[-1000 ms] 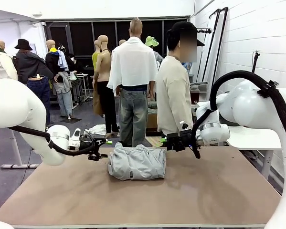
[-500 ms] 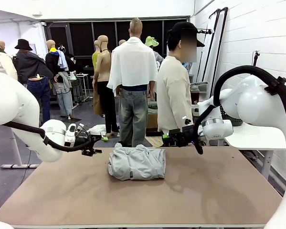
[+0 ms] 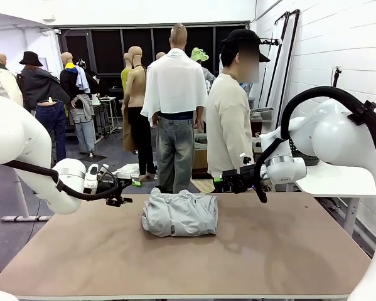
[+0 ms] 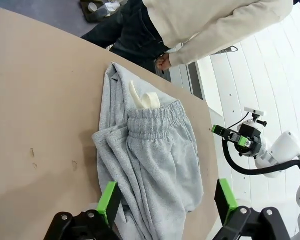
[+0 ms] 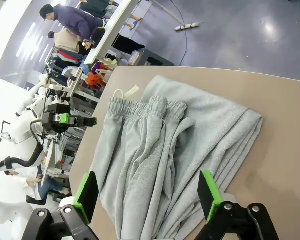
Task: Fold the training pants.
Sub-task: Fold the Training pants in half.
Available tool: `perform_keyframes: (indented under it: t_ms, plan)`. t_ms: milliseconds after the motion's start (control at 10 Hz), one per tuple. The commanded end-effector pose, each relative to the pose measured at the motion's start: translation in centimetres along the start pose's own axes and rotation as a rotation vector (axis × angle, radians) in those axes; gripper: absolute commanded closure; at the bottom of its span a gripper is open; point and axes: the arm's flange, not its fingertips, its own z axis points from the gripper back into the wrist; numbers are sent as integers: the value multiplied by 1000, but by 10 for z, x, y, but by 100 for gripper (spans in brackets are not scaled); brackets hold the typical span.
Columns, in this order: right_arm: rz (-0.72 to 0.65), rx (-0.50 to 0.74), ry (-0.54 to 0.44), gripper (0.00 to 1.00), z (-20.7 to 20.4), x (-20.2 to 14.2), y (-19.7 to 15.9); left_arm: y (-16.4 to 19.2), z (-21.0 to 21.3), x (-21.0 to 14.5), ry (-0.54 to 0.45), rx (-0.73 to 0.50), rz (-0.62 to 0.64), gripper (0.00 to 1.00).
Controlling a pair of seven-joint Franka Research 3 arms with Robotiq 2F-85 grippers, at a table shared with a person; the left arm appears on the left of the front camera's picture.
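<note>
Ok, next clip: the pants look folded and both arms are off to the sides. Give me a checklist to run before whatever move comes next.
1. Left claw open, holding nothing: ok.
2. Right claw open, holding nothing: ok.
3. Grey pants in a compact bundle on the table: ok.
4. Both claws apart from the cloth: ok.
5. Fold neat: not ok, creased, with a white drawstring sticking out at the waistband.
6. Person behind the far edge, hand off the pants: ok.

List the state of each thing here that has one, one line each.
training pants: folded into a compact bundle, lying flat on the table, held by nothing
left gripper: open, empty, beside the pants, apart from them
right gripper: open, empty, apart from the pants
table: bears the pants
</note>
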Motion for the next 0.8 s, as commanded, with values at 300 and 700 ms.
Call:
perform_keyframes:
  t_ms: [300,700]
  plan:
    - [-10,2,2,0,-1,0,-1,0,0,2,-5,-18,9,0]
    - [-10,2,2,0,-1,0,-1,0,0,2,-5,-18,9,0]
